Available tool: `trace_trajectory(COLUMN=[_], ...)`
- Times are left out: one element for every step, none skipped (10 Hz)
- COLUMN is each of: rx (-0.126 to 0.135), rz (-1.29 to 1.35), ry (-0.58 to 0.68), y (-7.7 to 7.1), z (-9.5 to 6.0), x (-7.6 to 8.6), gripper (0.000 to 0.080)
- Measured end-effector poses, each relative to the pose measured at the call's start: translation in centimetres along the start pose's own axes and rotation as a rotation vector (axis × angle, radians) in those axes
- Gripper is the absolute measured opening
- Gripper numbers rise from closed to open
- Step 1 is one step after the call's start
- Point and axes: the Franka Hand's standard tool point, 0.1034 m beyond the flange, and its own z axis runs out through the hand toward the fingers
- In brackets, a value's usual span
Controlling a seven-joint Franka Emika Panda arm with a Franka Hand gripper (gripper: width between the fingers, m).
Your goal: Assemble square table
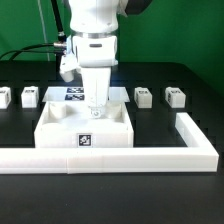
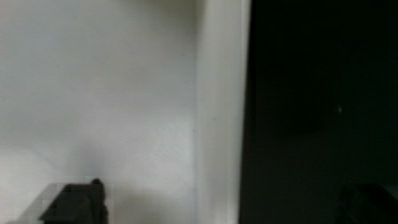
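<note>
Square table slab (image 1: 86,128) sits mid-table on the black table (image 1: 110,200), just beside the near L-shaped rail (image 1: 150,156), with its tag side facing near. Four small leg blocks (image 1: 143,96) lie loose in a far row, two on the exterior view's left and two on its right, so I judge no leg is fitted yet. The claw (image 1: 96,108) hangs low over the slab, fingers (image 2: 71,203) apart, holding nothing. All parts look like hard, matte, boxy white plastic.
</note>
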Motion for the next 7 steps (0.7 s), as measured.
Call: trace_trajectory(rx=[-0.006,-0.01,-0.01,-0.009,-0.009,-0.009,-0.009], rz=[0.002,0.004,0.004,0.005,0.005,0.005,0.005], ry=[0.002,0.002,0.002,0.002,0.002,0.002,0.002], y=[0.08,0.15,0.14,0.12,0.12,0.12,0.11], z=[0.2,0.19,0.2,0.22,0.23,0.24,0.24], x=[0.1,0.08,0.05,0.04,0.03,0.01,0.0], gripper=[0.065,0.0623,0.0623,0.0445,0.0445,0.0263,0.0118])
